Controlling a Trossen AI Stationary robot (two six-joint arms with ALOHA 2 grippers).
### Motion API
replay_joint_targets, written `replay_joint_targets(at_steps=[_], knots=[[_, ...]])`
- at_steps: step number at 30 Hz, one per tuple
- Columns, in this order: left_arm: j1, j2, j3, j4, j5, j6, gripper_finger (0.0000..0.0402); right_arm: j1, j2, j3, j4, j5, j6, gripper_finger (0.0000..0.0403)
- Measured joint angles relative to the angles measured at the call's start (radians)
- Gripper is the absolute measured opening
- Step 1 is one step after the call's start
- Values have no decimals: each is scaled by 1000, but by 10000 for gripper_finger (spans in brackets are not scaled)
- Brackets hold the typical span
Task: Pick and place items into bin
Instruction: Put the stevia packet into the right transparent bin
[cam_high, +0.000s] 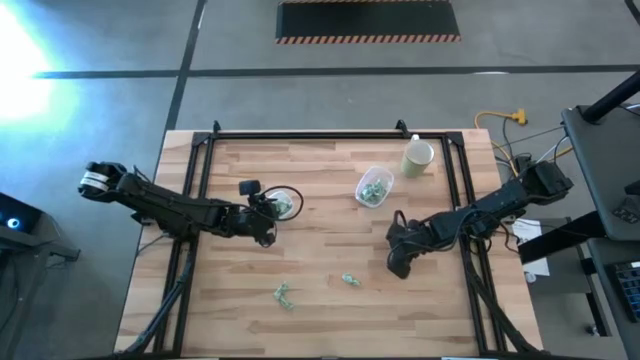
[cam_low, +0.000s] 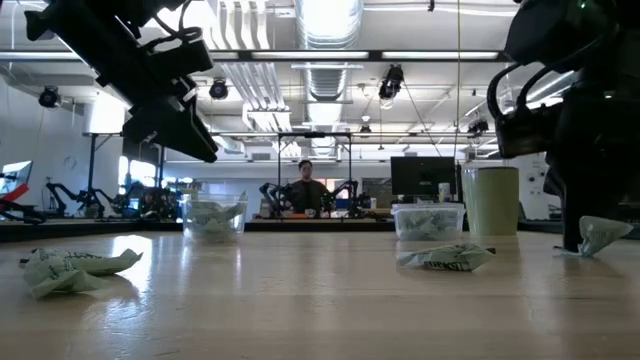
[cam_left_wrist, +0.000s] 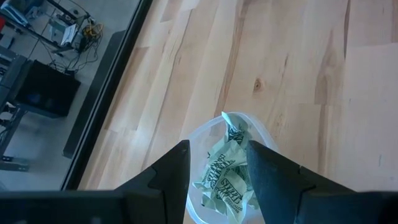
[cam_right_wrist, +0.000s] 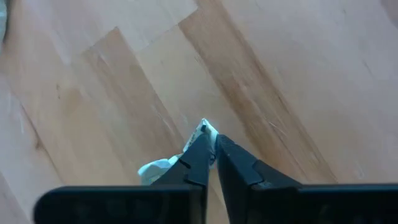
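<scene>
My left gripper (cam_high: 272, 212) is open and empty. It hangs over a clear tub (cam_high: 288, 203) that holds several pale green and white wrapped pieces (cam_left_wrist: 227, 171); its fingers stand above the tub's rim (cam_left_wrist: 249, 119). My right gripper (cam_high: 398, 262) is shut on one pale wrapped piece (cam_right_wrist: 155, 169) at the wooden table (cam_high: 330, 250), right of centre. Two more pieces lie loose on the table near its front edge (cam_high: 283, 295) (cam_high: 350, 280). A second clear tub (cam_high: 373, 187) with pieces stands farther back. My right gripper pinches the piece by one twisted end (cam_right_wrist: 204, 127) between its two fingertips, coming from above and pointing down. The rest of the piece sticks out beside the fingers (cam_low: 600, 235), at table height. Whether it still rests on the wood, I cannot tell.
A tall cream-coloured cup (cam_high: 417, 157) stands at the back right beside the second tub. A black frame (cam_high: 330, 135) runs along the table's far edge and sides. Bare wood lies between the two arms. A person (cam_low: 305, 185) shows far off in the room.
</scene>
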Motion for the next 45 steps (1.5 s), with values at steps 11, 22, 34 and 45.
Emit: replay_joint_targets(at_steps=[11,22,34,45], knots=[[0,0,-2,1,0,0,142,2,4,59,15,108,-284,8],[0,0,-2,1,0,0,142,2,2,146,15,413,-548,8],[0,0,-3,2,0,0,142,-54,2,156,16,1097,-571,8],[0,0,-3,10,0,5,142,-344,8,144,139,827,-611,9]])
